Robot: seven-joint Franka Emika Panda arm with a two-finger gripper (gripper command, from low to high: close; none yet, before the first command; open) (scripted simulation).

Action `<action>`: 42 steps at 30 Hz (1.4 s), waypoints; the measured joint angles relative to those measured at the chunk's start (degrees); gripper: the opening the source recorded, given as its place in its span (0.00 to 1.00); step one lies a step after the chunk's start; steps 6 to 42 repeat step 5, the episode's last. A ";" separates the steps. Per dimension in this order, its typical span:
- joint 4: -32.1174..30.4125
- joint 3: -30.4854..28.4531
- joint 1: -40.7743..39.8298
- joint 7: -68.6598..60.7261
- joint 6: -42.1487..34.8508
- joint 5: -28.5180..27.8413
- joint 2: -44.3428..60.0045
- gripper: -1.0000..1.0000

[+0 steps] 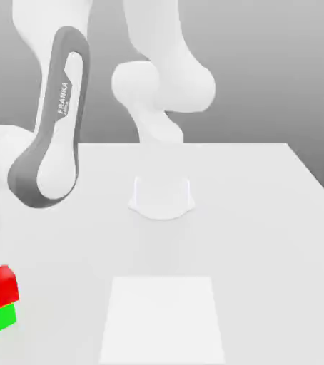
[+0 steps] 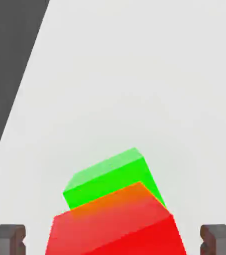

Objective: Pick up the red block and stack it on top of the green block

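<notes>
Toward the exterior view's left side of the pale, smooth worktop (image 1: 265,249), well apart from its far edge, a small bright red cube with a matte surface (image 1: 5,287) is seen above a small bright green cube of the same plain kind (image 1: 1,319). The lower face of the red cube appears to be met by the green one, and the two outlines are not quite lined up; whether the red cube is seated fully level cannot be told. By the hand camera, part of the green cube is hidden behind the red one, and an orange tinge is shown on the red surface along the border between them. The claw (image 2: 113,241) is spread wide, its two grey fingers (image 2: 6,240) placed on opposite sides of the red cube, with a strip of worktop left visible between each finger and the red faces. Nothing is pinched. The white arm (image 1: 51,128), marked by a dark grey band with lettering, is bent down over the same side of the worktop. Nearer the worktop's far edge the rounded white base (image 1: 162,199) is set, and before it a lighter, flat, square-cornered patch (image 1: 162,321) is seen, well apart from both cubes.
</notes>
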 joint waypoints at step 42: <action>-0.18 -1.38 0.47 2.07 -4.30 -2.56 -4.57 1.00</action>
